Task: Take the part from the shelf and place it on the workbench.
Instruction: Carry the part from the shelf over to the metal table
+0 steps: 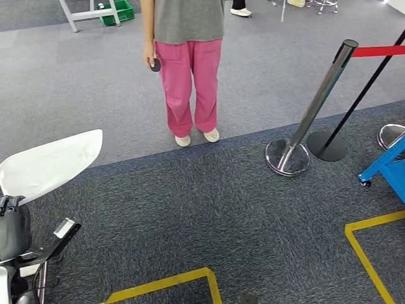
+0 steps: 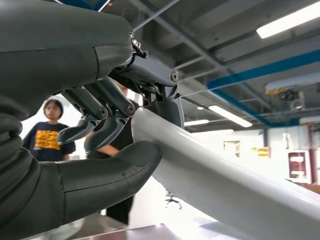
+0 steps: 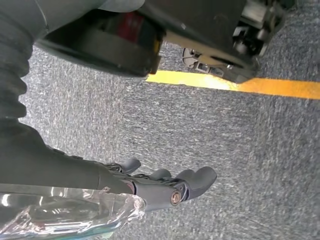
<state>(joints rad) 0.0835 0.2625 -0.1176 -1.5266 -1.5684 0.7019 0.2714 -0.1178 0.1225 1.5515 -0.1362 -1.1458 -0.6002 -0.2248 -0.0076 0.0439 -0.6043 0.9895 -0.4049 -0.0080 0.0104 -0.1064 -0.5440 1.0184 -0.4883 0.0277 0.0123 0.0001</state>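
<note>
White part [image 1: 50, 163] gripped by left hand [image 2: 94, 125]; right hand [image 3: 166, 185] empty, fingers extended; several people [image 1: 188, 63].

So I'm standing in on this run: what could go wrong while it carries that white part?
The left hand holds the long white part near one end, so it could tilt or slip. A person stands close ahead, within range of the part if the robot turns. The leaning stanchion is a possible snag.

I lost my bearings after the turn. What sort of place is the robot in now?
Probably an industrial test hall or workshop: grey carpet floor marked with yellow tape lines, a roped stanchion fencing the area, and exposed ceiling beams with strip lights. A person stands watching.
</note>
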